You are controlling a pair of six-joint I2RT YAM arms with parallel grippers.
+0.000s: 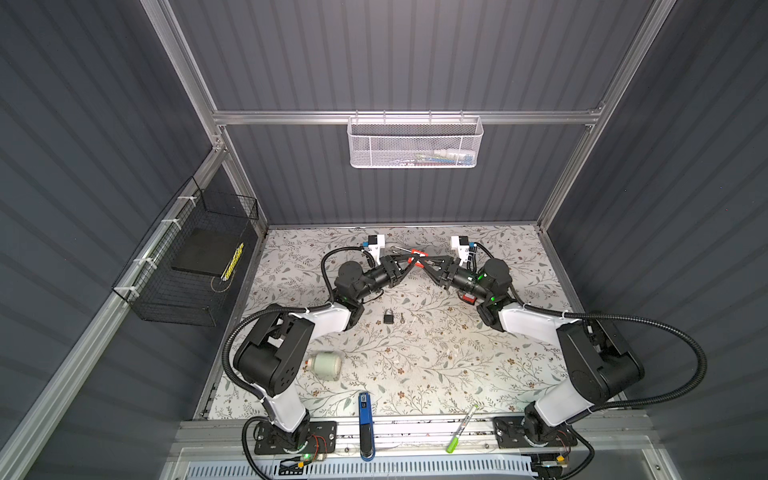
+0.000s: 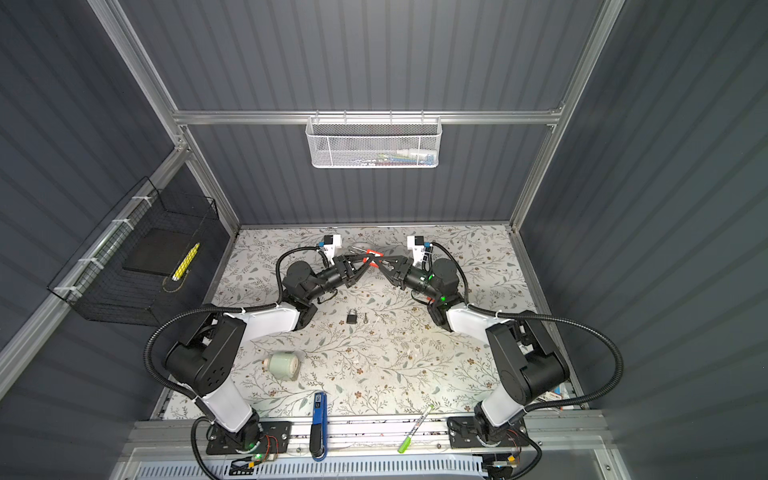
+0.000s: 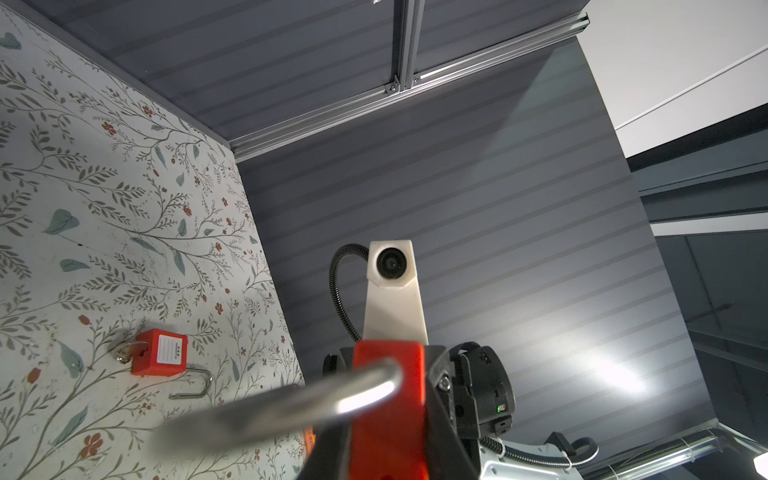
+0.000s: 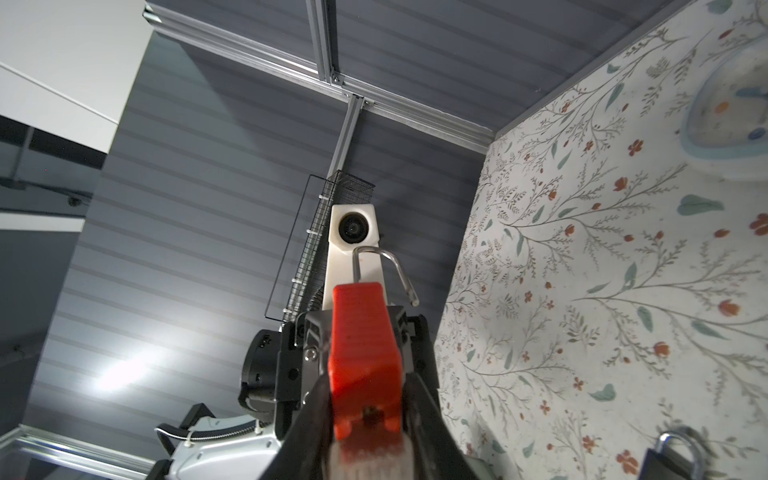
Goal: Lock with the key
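Observation:
Above the back middle of the table, a red padlock (image 1: 417,252) (image 2: 371,252) hangs between both grippers. Its steel shackle (image 4: 390,266) is swung open. My left gripper (image 1: 412,262) (image 3: 388,436) is shut on the red body (image 3: 388,374). My right gripper (image 1: 424,261) (image 4: 365,415) is closed on the same body from the opposite side, with the keyhole end (image 4: 368,413) facing its camera. A small key (image 1: 402,319) lies on the table beside a black padlock (image 1: 389,318) (image 4: 673,457). A second red padlock (image 3: 160,353) lies under the right arm, shackle open, with a key ring (image 3: 126,351) at its end.
A pale jar (image 1: 326,365) lies on its side at front left. A blue tool (image 1: 365,424) and a green marker (image 1: 461,432) rest on the front rail. A white mesh basket (image 1: 415,141) hangs on the back wall and a black wire basket (image 1: 187,257) on the left wall.

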